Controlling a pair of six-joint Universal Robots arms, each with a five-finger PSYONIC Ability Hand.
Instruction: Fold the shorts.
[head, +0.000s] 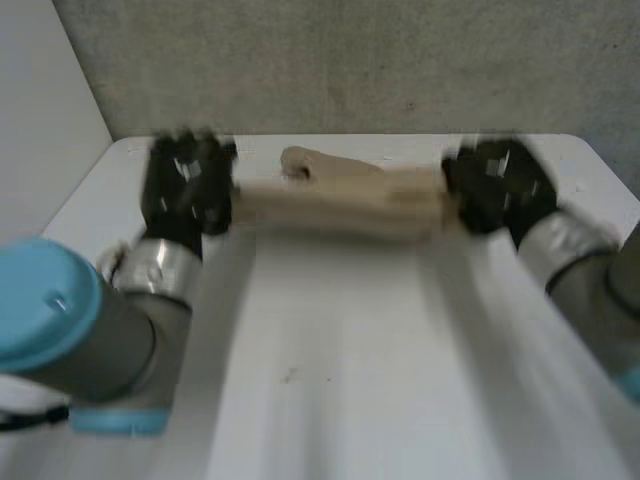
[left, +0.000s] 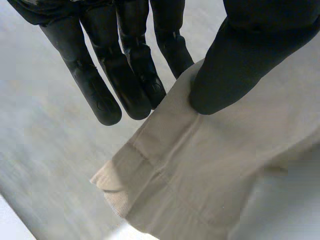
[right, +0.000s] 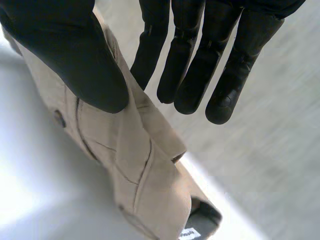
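Left hand (left: 240, 45): the fingers (left: 130, 90) are straight. The one nearest the thumb slips behind the cloth edge while the thumb presses on top, so the hand has a shallow pinch on one end of the shorts (left: 200, 170). The other fingers stand bare beside the cloth.

Right hand (right: 70, 55): a mirrored grip on the other end. The thumb is on top, the nearest finger goes under the edge, and the rest are straight and hold nothing.

In the head view the shorts are bunched into a narrow band spanning from hand to hand. They are held up above the white table (head: 330, 350), near the grey wall (head: 350, 60). The band is lifted off the table.

Material and details:
- Beige woven cloth, matte, with a fine ribbed weave showing at the corner near the left hand.
- Stitched seams and a turned hem, with several layers stacked.
- A small dark button (right: 60, 118) below the right thumb.
- A white label (right: 191, 233) on darker lining at the end of the cloth hanging beyond the right hand.

Handling, as a judgement:
- The shorts look light, soft and limp, so they will likely sag wherever they are not held.
- They are not fragile, and the matte weave should not be slippery.
- The best holds are probably the two ends on a seam or hem, where the layers are thick.
- Both pinches are near the edge, so an inner layer could slide out.
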